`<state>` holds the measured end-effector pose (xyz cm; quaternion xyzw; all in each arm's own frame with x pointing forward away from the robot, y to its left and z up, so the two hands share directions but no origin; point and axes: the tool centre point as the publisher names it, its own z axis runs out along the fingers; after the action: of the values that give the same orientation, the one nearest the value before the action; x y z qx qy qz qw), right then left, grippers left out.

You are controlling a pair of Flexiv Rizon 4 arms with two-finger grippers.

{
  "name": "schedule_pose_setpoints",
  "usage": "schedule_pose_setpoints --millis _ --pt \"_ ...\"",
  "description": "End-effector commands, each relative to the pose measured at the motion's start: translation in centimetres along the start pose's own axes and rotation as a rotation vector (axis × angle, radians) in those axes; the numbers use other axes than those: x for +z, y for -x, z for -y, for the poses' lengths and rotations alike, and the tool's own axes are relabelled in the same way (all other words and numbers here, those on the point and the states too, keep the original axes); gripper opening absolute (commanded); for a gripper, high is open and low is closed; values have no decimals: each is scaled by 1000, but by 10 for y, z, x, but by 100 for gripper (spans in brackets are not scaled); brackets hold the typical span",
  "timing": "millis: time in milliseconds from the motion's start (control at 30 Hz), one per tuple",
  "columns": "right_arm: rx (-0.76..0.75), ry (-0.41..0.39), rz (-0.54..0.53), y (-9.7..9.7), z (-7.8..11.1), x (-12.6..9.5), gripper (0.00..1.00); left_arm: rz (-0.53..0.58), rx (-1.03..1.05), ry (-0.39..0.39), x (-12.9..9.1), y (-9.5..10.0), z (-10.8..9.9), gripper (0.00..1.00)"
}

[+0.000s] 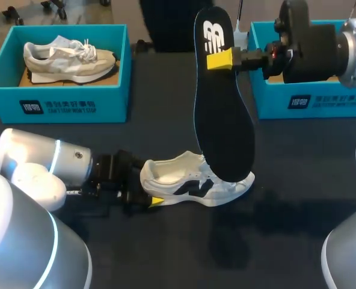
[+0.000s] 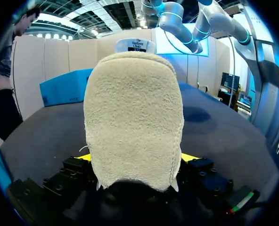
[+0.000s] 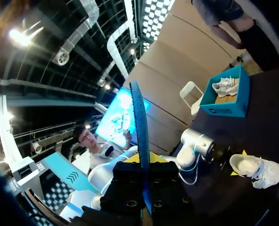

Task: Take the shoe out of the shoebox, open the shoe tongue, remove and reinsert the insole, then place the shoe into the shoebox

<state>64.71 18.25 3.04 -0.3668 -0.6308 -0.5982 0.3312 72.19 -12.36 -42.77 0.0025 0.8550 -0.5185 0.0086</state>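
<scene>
Counting two shoeboxes, two shoes, one insole: table shoe lengthwise left-right, toe rightward, heel clamped in left gripper, upright insole pinched by right gripper.

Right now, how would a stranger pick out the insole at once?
On the dark table, a white shoe lies at the middle. Over it the right tool holds the insole on end. It alone is long, flat and black, with a white mark.
</scene>
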Motion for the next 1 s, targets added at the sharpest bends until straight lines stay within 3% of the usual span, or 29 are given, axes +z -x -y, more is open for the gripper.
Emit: schedule_pose_setpoints --millis 33,433,633,700,1000 --pt "3 -2 4 0 -2 4 0 -18 -2 18 -9 -1 0 100" --pt "3 -2 4 0 -2 4 0 17 -24 133 -29 3 10 100" --pt "3 -2 4 0 -2 4 0 -19 -84 177 -39 8 14 100" --pt "3 -2 4 0 -2 4 0 0 -85 223 -43 10 15 100" --pt "3 -2 4 0 -2 4 0 0 -85 223 -43 10 15 100"
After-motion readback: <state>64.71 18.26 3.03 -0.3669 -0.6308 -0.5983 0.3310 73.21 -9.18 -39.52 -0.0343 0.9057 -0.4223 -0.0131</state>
